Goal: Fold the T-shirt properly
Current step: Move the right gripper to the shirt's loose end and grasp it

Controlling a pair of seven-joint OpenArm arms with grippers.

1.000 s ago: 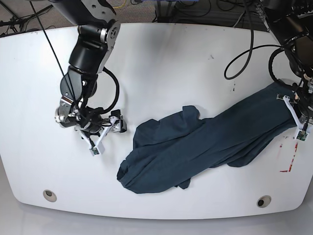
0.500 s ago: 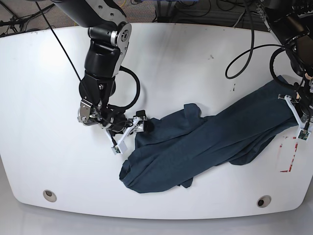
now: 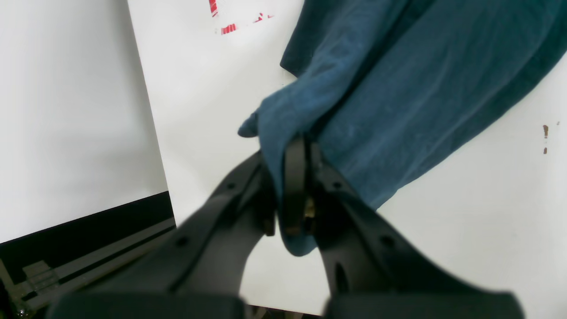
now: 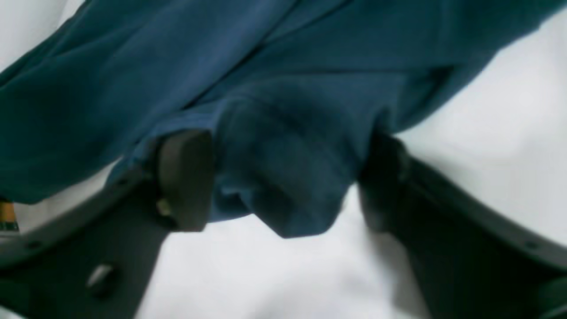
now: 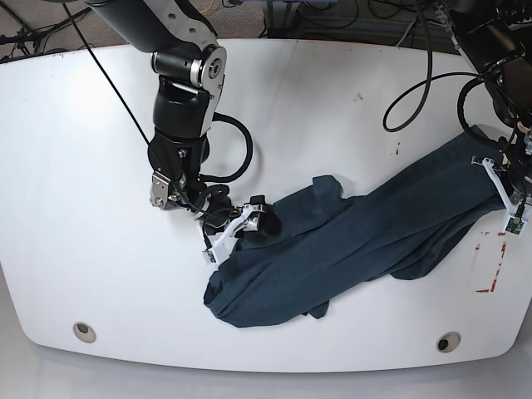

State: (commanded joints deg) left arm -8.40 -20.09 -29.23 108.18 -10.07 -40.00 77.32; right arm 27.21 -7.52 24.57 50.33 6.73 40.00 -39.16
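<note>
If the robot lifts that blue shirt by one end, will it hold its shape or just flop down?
Probably flop. The T-shirt already lies crumpled in soft folds on the table, and it bunches where the left gripper pinches it. It looks light for its size, and likely to drag rather than slide as the right gripper, open around a fold, pulls.

No text, brand or number can be read in these pictures. The only sign is a red printed mark (image 5: 490, 264) on the white surface (image 5: 332, 108), near the edge by the left hand (image 5: 509, 195); in the left wrist view it shows as short red stripes (image 3: 230, 27), too small and cut off to read as letters. The T-shirt (image 5: 357, 241) shows no readable label in any view.
</note>
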